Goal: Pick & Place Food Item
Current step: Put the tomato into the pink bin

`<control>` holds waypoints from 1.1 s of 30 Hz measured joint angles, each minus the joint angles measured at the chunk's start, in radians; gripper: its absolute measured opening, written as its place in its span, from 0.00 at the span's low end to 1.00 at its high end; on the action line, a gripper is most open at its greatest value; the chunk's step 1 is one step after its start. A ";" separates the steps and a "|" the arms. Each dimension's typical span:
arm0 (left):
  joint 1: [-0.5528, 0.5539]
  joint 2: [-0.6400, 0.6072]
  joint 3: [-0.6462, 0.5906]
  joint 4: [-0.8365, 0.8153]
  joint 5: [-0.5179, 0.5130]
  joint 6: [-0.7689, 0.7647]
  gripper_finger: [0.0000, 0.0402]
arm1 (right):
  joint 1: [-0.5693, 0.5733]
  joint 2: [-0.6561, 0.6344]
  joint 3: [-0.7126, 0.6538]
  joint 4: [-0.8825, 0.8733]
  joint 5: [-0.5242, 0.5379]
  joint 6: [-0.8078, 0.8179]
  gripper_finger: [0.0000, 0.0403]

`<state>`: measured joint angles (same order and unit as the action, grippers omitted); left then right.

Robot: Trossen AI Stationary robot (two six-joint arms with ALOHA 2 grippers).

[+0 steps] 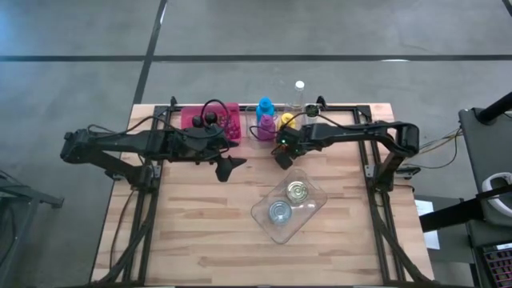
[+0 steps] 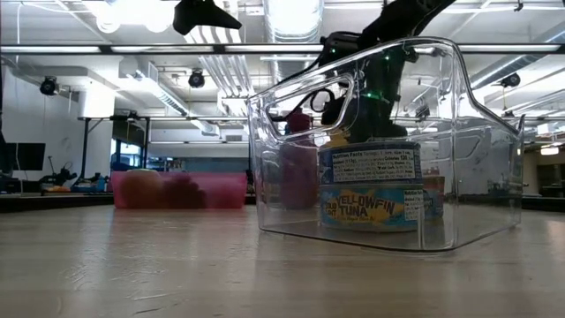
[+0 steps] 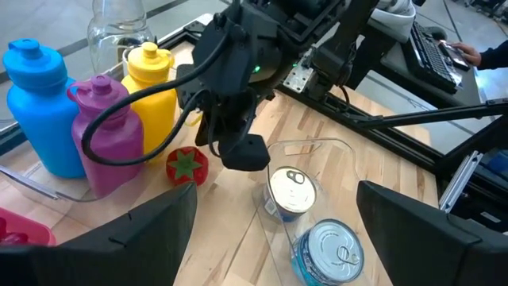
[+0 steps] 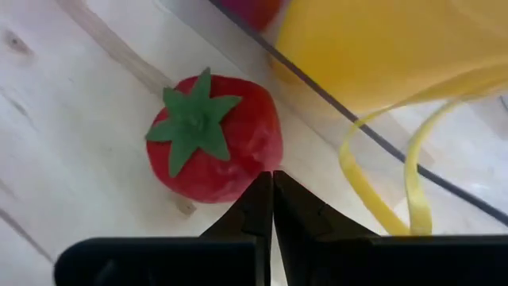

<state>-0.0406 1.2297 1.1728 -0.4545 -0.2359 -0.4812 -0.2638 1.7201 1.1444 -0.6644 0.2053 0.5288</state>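
A red toy tomato (image 4: 214,135) with a green star-shaped top lies on the wooden table, next to the yellow bottle (image 4: 381,48). My right gripper (image 4: 272,181) is shut and slants down, its tips close beside the tomato. In the left wrist view it (image 3: 242,152) hangs a little apart from the tomato (image 3: 187,165), touching nothing that I can see. My left gripper (image 1: 232,166) stands open above the table's middle with nothing between its fingers. In the high view my right gripper (image 1: 282,158) hides the tomato.
A clear plastic bin (image 1: 290,204) holding two tuna cans (image 3: 292,191) stands near the table's middle, toward the front. Blue (image 3: 36,103), purple (image 3: 107,131) and yellow (image 3: 155,83) bottles and a clear one (image 1: 299,92) stand at the far edge beside a pink tray (image 1: 212,120).
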 joint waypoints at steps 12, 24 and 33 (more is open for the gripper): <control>0.000 0.000 0.000 0.000 0.000 0.000 0.88 | 0.035 0.098 0.031 0.067 -0.046 -0.039 0.02; 0.000 0.000 0.000 -0.002 0.000 0.000 0.87 | 0.060 0.120 0.111 0.096 -0.041 -0.101 0.02; 0.000 0.000 0.000 -0.002 0.000 0.000 0.86 | 0.077 0.013 0.115 0.071 -0.045 -0.120 0.02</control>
<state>-0.0406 1.2301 1.1728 -0.4568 -0.2355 -0.4808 -0.1873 1.7331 1.2596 -0.5932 0.1600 0.4092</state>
